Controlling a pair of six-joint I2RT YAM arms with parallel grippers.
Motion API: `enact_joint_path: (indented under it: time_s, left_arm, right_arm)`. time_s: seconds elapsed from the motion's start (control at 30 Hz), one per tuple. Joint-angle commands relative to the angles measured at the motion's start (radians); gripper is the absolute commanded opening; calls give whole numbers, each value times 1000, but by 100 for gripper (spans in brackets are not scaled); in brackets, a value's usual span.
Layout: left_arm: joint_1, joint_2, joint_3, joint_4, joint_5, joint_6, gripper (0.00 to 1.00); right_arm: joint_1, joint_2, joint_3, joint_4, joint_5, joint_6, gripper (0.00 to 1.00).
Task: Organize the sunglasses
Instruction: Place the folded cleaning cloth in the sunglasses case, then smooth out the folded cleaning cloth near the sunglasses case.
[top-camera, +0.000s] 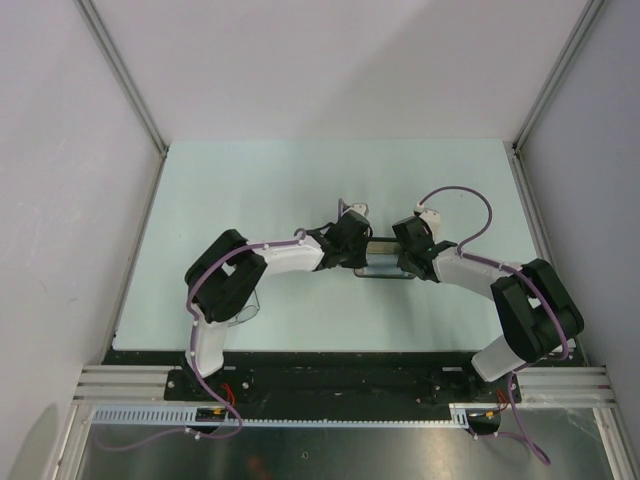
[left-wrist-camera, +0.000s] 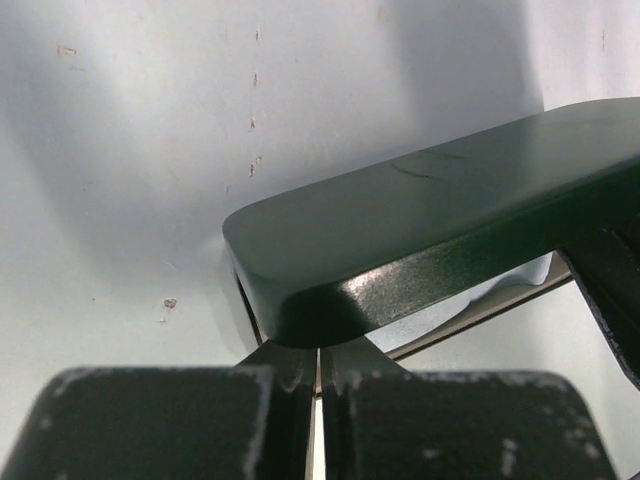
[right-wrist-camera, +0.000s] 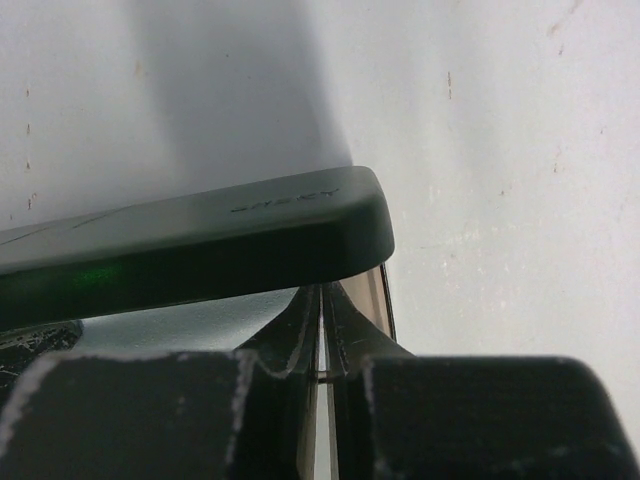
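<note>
Risking a trapped cloth
Under the case lid (right-wrist-camera: 200, 235), the left gripper (left-wrist-camera: 318, 368) and right gripper (right-wrist-camera: 324, 330) are clenching shut; the pale cloth is peeking just ahead of the right one (a slipping lid could trap it).

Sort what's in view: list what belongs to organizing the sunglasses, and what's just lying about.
Belongs to the job:
- black case
- sunglasses, partly hidden beside the left arm

Lying about:
- nothing
</note>
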Motion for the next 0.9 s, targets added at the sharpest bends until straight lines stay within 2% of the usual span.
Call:
enact_joint_path:
  time_s: [0.0, 0.1, 0.17, 0.4, 0.5, 0.8, 0.87]
  left_arm:
    - [-8, -2, -14, 20, -10, 6, 0]
    - [-10, 3, -16, 20, -11, 6, 0]
    - [-10, 4, -14, 20, -10, 6, 4]
    - [-10, -14, 0, 20, -27, 16, 30]
    - [-8, -31, 7, 20, -25, 21, 37]
    - [-10, -83, 10, 20, -14, 16, 41]
    - [-11, -97, 9, 20, -11, 15, 41]
  right_arm:
    - [-3, 1, -7, 23, 34, -16, 7]
    - [-3, 6, -7, 25, 35, -16, 11]
    - [-3, 8, -6, 19, 35, -16, 16]
    - [-6, -32, -6, 19, 40, -25, 23]
    - [-5, -60, 5, 3, 44, -25, 24]
    - [-3, -130, 8, -30, 49, -22, 27]
    - [-2, -126, 8, -30, 40, -20, 24]
